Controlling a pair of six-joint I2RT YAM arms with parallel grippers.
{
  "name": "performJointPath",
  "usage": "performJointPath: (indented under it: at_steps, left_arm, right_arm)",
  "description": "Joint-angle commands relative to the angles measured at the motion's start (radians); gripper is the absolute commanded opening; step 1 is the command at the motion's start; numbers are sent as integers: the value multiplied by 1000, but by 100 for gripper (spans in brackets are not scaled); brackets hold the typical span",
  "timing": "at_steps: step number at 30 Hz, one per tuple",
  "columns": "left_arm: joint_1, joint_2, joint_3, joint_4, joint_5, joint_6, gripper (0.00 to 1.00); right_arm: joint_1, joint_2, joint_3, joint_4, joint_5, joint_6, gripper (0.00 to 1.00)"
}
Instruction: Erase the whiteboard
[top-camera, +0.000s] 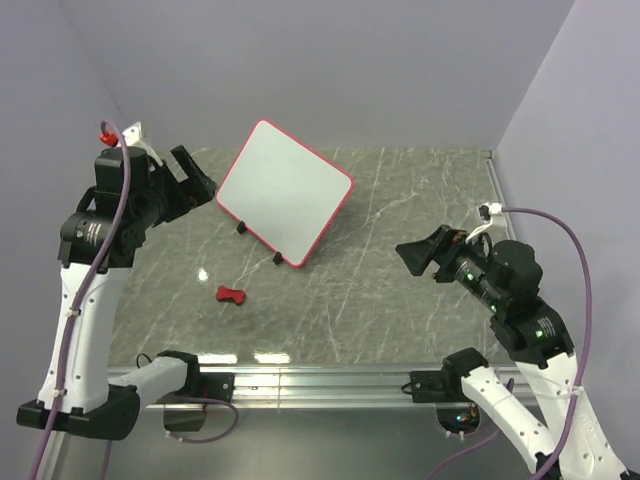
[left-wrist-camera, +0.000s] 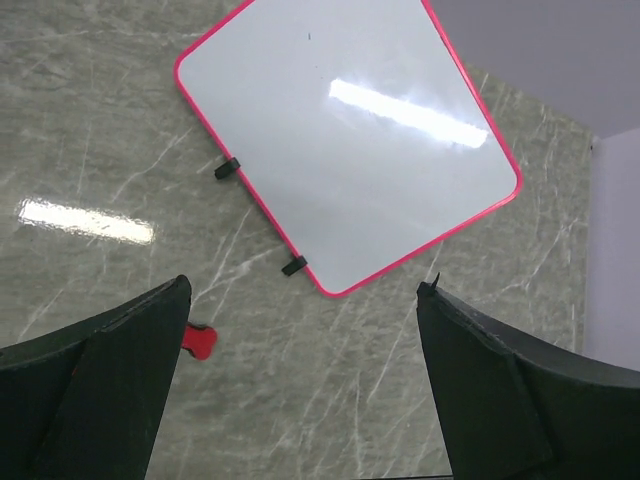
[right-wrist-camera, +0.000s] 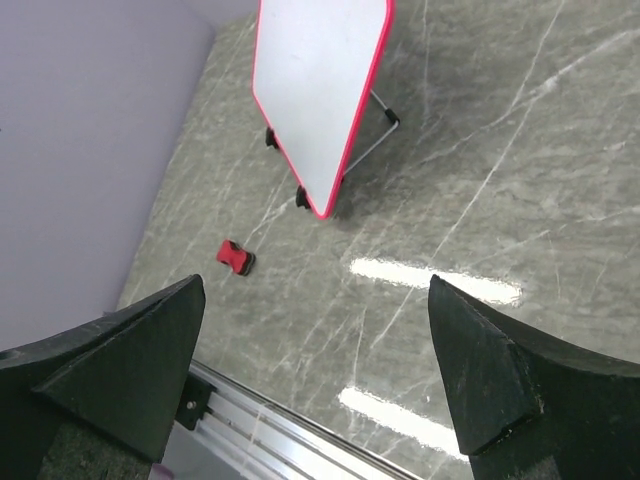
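Note:
The whiteboard (top-camera: 283, 190) stands tilted on two small black feet at the back middle of the marble table, its red frame turned at an angle. It also shows in the left wrist view (left-wrist-camera: 350, 140) and the right wrist view (right-wrist-camera: 315, 90). Its face looks white apart from one tiny dark speck. A small red eraser (top-camera: 231, 295) lies on the table in front of the board, to its left. My left gripper (top-camera: 195, 180) hovers open just left of the board, empty (left-wrist-camera: 303, 290). My right gripper (top-camera: 418, 253) hangs open and empty at the right (right-wrist-camera: 317, 285).
A wire stand (right-wrist-camera: 385, 115) props the board from behind. An aluminium rail (top-camera: 320, 380) runs along the near table edge. Lilac walls close in the back and both sides, and a metal strip (top-camera: 493, 190) borders the right edge.

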Motion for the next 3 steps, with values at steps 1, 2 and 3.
performJointPath:
  at_steps: [1,2,3]
  left_arm:
    - [-5,0,-4,47,29,72,99]
    - [-5,3,-7,61,29,81,100]
    - [-5,-5,-10,98,44,90,99]
  right_arm:
    - [-4,-39,-4,29,3,8,99]
    - [-3,-48,-21,37,-3,16,100]
    - [-6,-55,-30,54,-8,23,100]
